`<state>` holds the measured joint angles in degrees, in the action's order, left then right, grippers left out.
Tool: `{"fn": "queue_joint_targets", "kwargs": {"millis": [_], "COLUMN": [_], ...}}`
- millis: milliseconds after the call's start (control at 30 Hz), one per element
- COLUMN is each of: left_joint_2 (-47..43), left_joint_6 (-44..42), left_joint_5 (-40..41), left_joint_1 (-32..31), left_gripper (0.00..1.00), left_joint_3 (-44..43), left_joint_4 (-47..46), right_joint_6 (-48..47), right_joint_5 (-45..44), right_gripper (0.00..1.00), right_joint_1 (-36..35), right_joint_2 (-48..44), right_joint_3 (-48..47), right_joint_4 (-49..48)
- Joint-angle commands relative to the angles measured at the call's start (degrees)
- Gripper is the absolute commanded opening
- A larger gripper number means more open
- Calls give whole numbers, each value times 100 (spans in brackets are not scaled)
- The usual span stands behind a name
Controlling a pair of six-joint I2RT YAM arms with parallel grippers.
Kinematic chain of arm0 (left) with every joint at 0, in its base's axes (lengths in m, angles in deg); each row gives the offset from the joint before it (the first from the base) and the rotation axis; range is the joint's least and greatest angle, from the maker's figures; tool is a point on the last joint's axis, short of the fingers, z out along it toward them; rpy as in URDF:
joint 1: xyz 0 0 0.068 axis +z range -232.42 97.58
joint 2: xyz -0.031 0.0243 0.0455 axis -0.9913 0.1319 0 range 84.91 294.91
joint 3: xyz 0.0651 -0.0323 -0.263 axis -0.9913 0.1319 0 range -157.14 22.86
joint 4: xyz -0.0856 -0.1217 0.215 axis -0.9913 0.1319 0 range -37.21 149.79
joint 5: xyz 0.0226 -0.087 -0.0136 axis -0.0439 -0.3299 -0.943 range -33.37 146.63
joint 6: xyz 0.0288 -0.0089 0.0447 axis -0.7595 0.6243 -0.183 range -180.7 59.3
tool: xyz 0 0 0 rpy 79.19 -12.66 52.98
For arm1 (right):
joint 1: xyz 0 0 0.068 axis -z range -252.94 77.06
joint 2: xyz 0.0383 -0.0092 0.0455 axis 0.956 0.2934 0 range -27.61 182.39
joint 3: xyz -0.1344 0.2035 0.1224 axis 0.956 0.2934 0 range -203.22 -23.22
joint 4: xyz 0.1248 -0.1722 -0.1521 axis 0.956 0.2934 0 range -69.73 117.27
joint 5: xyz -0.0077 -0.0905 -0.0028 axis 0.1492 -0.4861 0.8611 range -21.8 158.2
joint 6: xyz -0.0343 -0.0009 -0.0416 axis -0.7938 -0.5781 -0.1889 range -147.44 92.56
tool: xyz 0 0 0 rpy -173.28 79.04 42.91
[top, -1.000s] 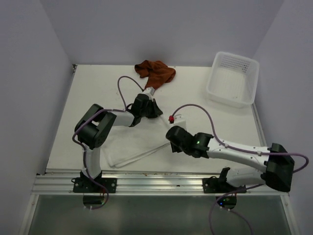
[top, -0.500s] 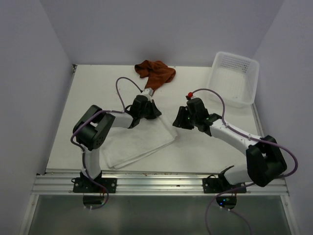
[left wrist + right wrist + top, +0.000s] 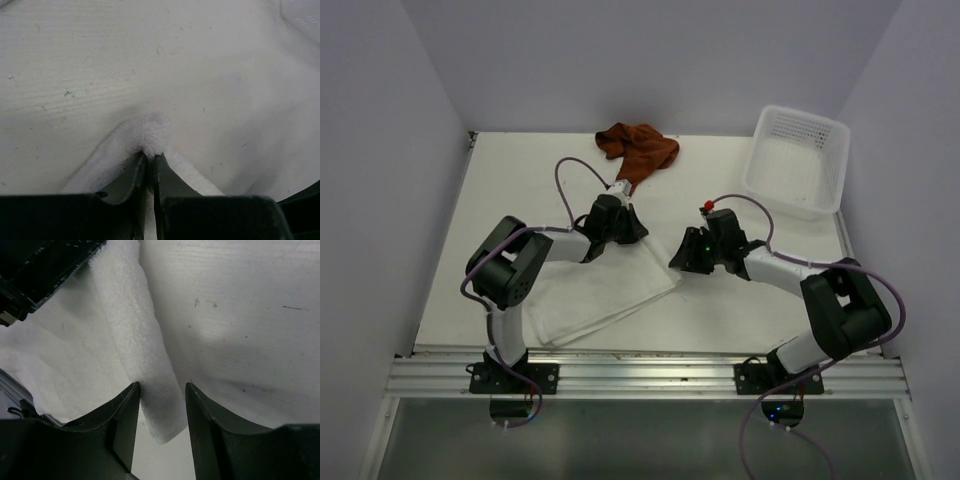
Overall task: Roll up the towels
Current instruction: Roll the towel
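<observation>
- While the left fingers (image 3: 127, 180) are closed tight on a tuft at the far edge of the white towel (image 3: 605, 295), the right fingers (image 3: 125, 415) stand apart. They straddle that towel's right-hand edge and do not clamp it.
- The white towel lies spread on the counter (image 3: 520, 180) between the arms. The rust-brown towel (image 3: 638, 148) sits crumpled at the far edge, well apart.
- The step in hand looks like taking a second grip to start the roll.
- The right fingers should come low enough to close on the full thickness of the hem, not just the pile.
- Both grips should be level along one edge, with the cloth taut between them.
- An uneven pull would likely skew the roll.
</observation>
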<state>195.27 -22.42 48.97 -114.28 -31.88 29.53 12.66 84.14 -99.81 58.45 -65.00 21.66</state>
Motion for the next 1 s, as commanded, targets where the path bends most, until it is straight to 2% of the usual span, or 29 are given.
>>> {"fn": "queue_joint_targets", "kwargs": {"millis": [0, 467, 767, 867, 967], "left_joint_2": [-200, -314, -367, -375, -428], "left_joint_6": [-225, -155, -75, -67, -84], "left_joint_5": [151, 327, 423, 423, 450], "left_joint_1": [48, 48, 48, 48, 48], "left_gripper": [0, 0, 0, 0, 0], "left_joint_3": [60, 165, 244, 245, 253], "left_joint_4": [85, 147, 147, 156, 217], "right_joint_6": [-45, -459, -643, -784, -863], "right_joint_5": [190, 418, 6, -320, -530], "right_gripper": [46, 45, 46, 41, 31], "right_joint_1": [15, -46, -590, -854, -951], "right_joint_2": [147, 297, 464, 587, 605], "right_joint_3": [179, 495, 680, 505, 504], "right_joint_4": [-402, -587, -702, -482, -333]}}
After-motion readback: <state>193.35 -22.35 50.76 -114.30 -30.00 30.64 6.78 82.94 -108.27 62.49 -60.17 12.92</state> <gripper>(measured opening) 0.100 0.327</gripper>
